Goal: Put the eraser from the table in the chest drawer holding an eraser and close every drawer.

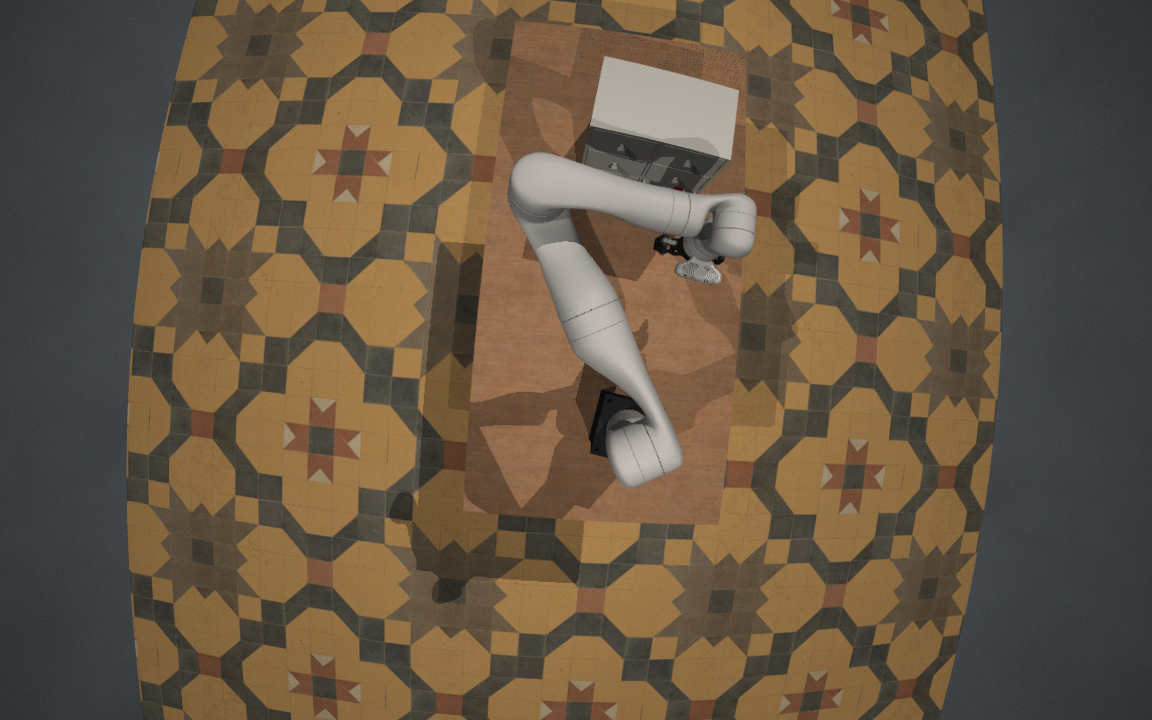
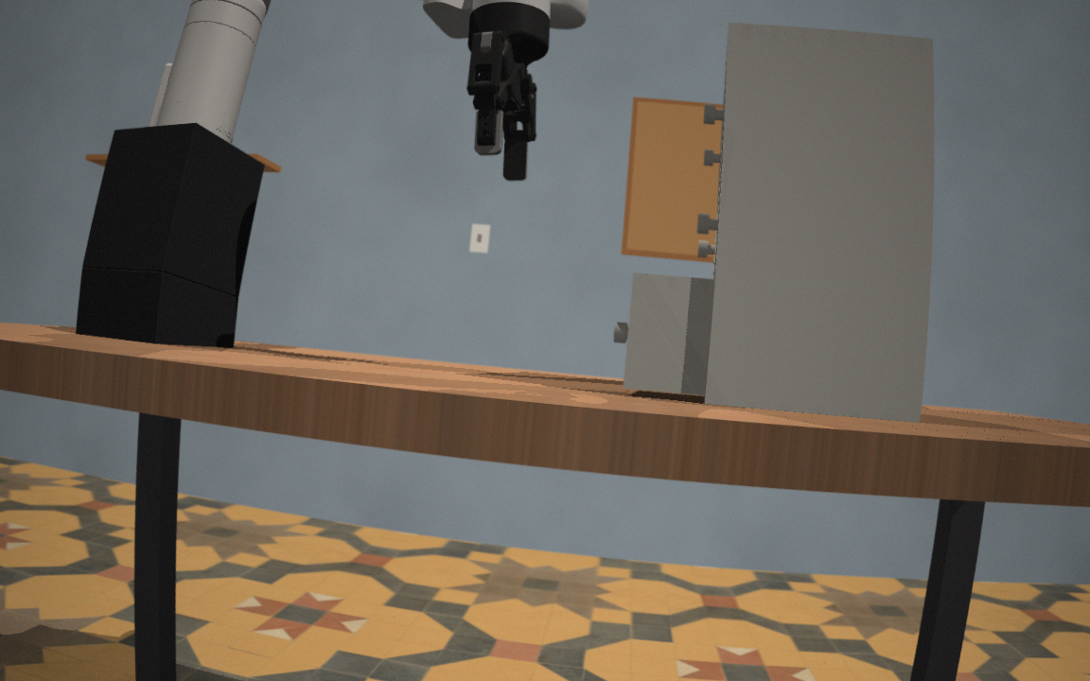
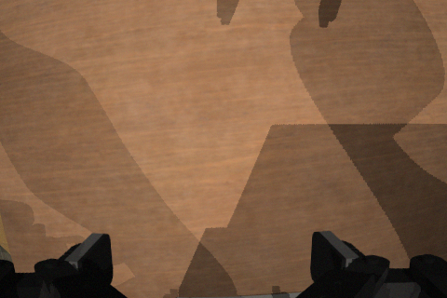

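The grey chest (image 1: 665,102) stands at the far end of the wooden table; it also shows in the side view (image 2: 819,219). Its bottom drawer (image 2: 667,334) is pulled part way out, with its knob (image 2: 619,332) toward the arm. In the top view my forearm covers most of that drawer, so its contents are hidden. My gripper (image 2: 504,144) hangs high above the table in front of the chest, open and empty. In the wrist view its fingers frame bare wood and the gripper's own shadow. I see no eraser on the table in any view.
The arm's black base (image 2: 164,236) stands at the near end of the table. The upper drawers' knobs (image 2: 710,156) sit close to the chest's front. The table's right edge (image 1: 737,295) is near the gripper.
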